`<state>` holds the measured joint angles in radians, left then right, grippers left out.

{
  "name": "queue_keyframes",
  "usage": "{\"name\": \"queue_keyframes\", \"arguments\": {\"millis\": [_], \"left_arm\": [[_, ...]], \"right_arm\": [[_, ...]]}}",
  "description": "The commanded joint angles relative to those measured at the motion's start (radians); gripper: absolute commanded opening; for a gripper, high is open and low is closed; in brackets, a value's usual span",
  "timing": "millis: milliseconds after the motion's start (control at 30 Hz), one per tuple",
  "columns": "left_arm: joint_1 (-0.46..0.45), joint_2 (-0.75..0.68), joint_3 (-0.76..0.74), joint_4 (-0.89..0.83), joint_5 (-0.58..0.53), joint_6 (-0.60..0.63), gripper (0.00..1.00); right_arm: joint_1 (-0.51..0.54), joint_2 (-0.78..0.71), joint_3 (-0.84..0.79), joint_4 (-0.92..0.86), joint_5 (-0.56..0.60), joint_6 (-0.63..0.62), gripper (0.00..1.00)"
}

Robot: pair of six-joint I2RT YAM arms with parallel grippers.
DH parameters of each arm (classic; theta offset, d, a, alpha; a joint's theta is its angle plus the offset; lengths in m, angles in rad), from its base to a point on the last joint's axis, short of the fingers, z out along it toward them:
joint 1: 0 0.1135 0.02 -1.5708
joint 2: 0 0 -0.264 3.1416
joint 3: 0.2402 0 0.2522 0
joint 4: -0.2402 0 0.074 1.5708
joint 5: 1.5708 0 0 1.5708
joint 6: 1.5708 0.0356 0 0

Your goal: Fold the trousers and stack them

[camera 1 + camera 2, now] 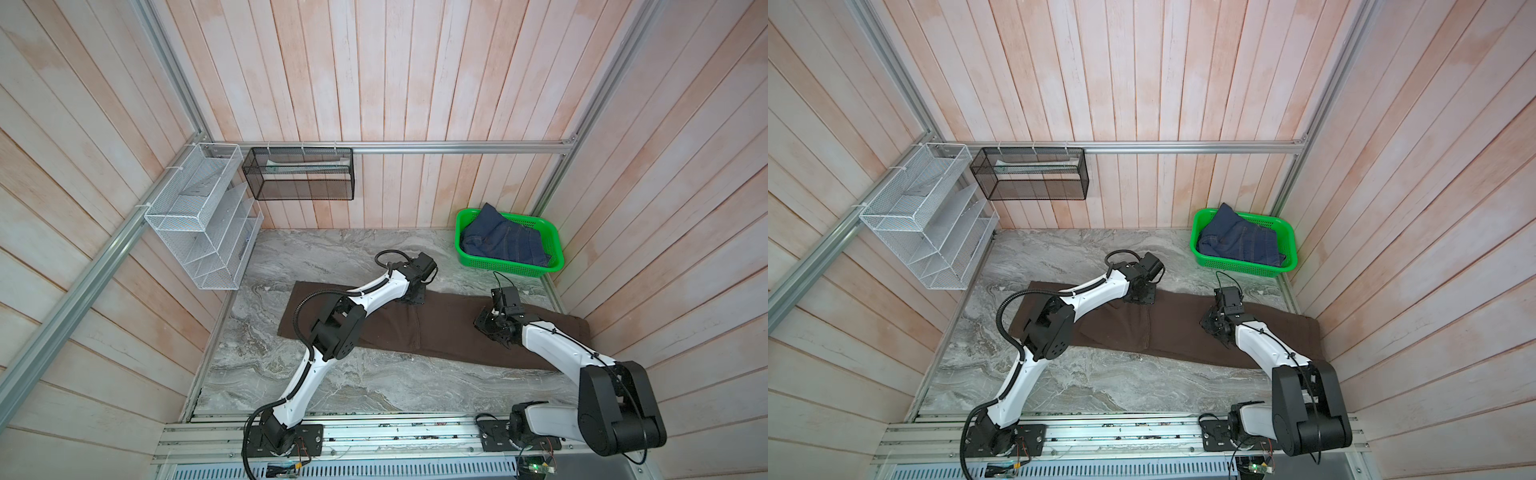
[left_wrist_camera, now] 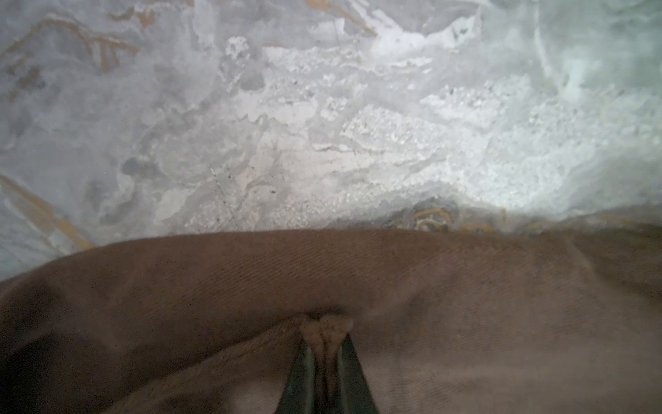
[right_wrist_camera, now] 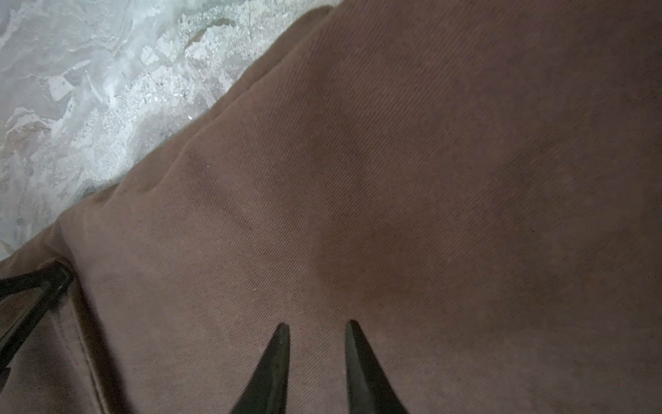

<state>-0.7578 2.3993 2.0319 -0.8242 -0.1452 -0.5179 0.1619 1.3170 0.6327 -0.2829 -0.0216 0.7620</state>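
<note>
Pinched between the closed dark fingers of the left gripper (image 2: 326,336), close under the left wrist camera, a small tuck of the dark brown, soft matte trousers (image 2: 465,304) rises from the cloth near its edge. In both top views the trousers lie flat and full length across the middle of the grey marbled worktop (image 1: 332,257), from centre left to the right wall, with that gripper at their upper edge near mid-frame. The right gripper (image 3: 317,328) is right of centre over the cloth, its fingers parted with nothing between them; whether the tips touch the fabric cannot be told. At the upper right of the worktop, a green plastic basket (image 1: 509,271) holds dark blue denim jeans (image 1: 503,243). A white wire rack (image 1: 195,224) and a black mesh basket (image 1: 299,174) hang on the walls at upper left.
</note>
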Motion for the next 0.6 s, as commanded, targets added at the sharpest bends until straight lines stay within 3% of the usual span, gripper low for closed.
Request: {"name": "queue_keyframes", "arguments": {"millis": [0, 233, 433, 567], "left_arm": [[-0.022, -0.026, 0.023, 0.008, -0.007, 0.033, 0.00], [-0.188, -0.229, 0.094, 0.086, 0.090, 0.155, 0.00], [-0.303, -0.240, 0.290, 0.022, 0.160, 0.174, 0.00], [-0.302, -0.200, 0.334, -0.012, 0.168, 0.161, 0.00]], "right_arm": [[-0.002, 0.019, -0.018, 0.008, -0.002, -0.010, 0.28], [-0.003, 0.050, -0.027, 0.028, 0.006, -0.015, 0.28], [-0.016, 0.058, -0.017, 0.030, 0.011, -0.020, 0.28], [-0.030, 0.053, -0.010, 0.021, 0.011, -0.029, 0.28]]}}
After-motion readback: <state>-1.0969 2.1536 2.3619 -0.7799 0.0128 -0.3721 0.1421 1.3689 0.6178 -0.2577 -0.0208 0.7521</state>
